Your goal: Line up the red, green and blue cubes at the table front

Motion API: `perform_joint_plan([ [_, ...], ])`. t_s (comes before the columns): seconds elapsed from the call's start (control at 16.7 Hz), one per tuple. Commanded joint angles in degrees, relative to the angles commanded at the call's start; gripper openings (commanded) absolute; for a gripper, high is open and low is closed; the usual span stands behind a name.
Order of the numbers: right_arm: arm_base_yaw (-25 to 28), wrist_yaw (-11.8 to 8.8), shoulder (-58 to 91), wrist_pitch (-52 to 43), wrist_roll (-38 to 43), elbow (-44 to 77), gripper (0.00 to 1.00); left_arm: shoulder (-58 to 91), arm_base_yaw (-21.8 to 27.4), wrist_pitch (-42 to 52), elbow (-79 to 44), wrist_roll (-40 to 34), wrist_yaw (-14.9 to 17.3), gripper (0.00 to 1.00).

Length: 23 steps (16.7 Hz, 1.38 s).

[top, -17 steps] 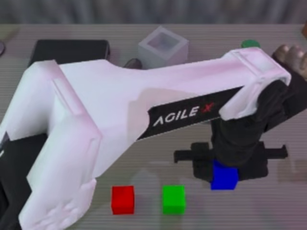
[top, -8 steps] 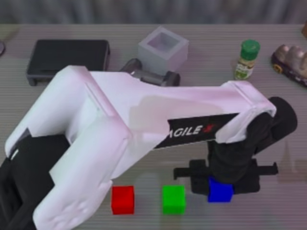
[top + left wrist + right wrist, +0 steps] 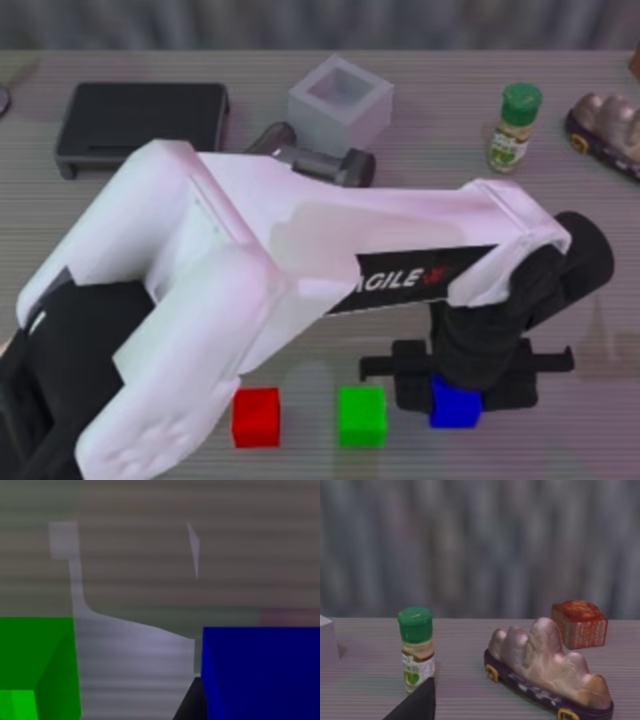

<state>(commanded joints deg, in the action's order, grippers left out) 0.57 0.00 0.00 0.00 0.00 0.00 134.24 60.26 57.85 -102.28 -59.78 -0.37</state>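
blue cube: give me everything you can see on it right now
The blue cube is a small, plain, deep blue block with flat, unmarked faces, the same size as the green cube and red cube. It sits at the right end of their row near the table front, apart from the green one. The left gripper is right over it, covering its far edge. Whether it rests on the table or is held cannot be told.

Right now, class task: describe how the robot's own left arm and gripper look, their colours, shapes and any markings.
The left arm has bulky white, slightly pinkish casing with rounded, blocky segments. A black panel along its forearm carries white lettering and a red X. The wrist end is black and cylindrical, ending in the left gripper, a black body with a flat crossbar sticking out to both sides. No cables show. The right arm is not seen from above.
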Motion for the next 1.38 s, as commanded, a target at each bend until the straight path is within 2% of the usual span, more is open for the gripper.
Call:
perform_joint_plan([
  [0.6, 0.0, 0.0, 0.0, 0.0, 0.0, 0.0, 1.0, 0.0, 0.0, 0.0, 0.0, 0.0, 0.0, 0.98],
  [1.2, 0.0, 0.0, 0.0, 0.0, 0.0, 0.0, 1.0, -0.1, 0.0, 0.2, -0.2, 0.0, 0.0, 1.0],
  [1.38, 0.0, 0.0, 0.0, 0.0, 0.0, 0.0, 1.0, -1.0, -0.3, 4.4, -3.5, -0.2, 0.0, 1.0],
])
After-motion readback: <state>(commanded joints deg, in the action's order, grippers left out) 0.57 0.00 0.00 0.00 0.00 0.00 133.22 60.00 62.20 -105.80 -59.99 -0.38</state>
